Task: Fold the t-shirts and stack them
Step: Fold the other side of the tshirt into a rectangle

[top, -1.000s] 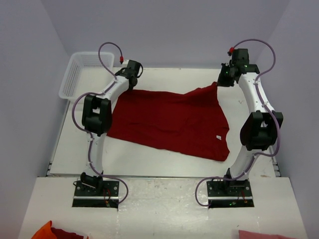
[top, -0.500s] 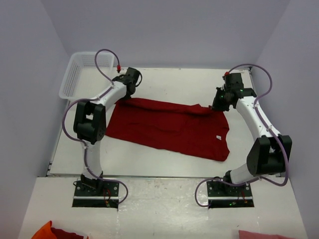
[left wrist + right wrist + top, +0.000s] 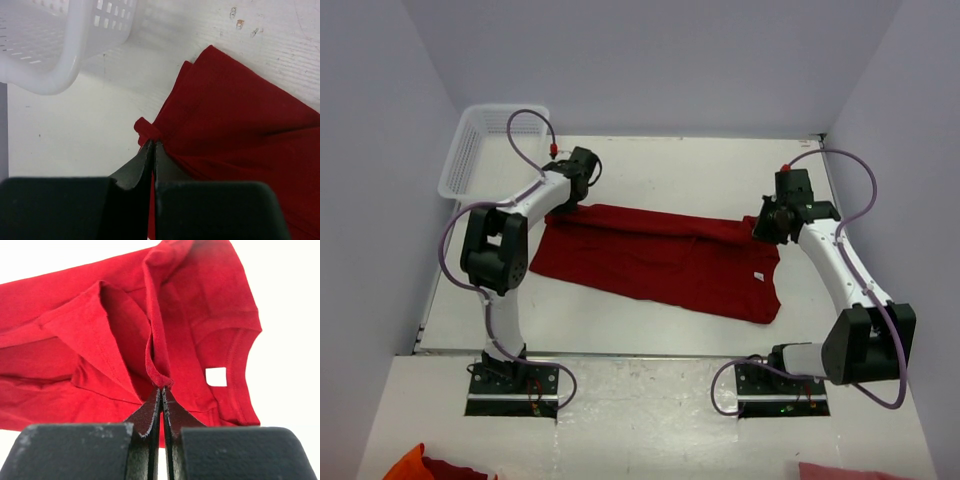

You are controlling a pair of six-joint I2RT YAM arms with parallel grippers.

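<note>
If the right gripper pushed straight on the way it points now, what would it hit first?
The t-shirt: the right gripper, jaws shut on a fold, has only more of that cloth ahead, though depth is unclear.

One dark red t-shirt (image 3: 660,255) is counted on the one table (image 3: 680,165), with one white neck label (image 3: 757,275) on it. One white mesh basket (image 3: 480,140) is counted. Two arms are counted, the left arm (image 3: 495,250) and the right arm (image 3: 830,255). Two fingers are counted on the left gripper (image 3: 153,145) and two on the right gripper (image 3: 161,389), four altogether. Three cloth pieces are glimpsed at the near edge: one orange cloth (image 3: 405,465), one dark red cloth (image 3: 455,469), one pink cloth (image 3: 850,471).
</note>
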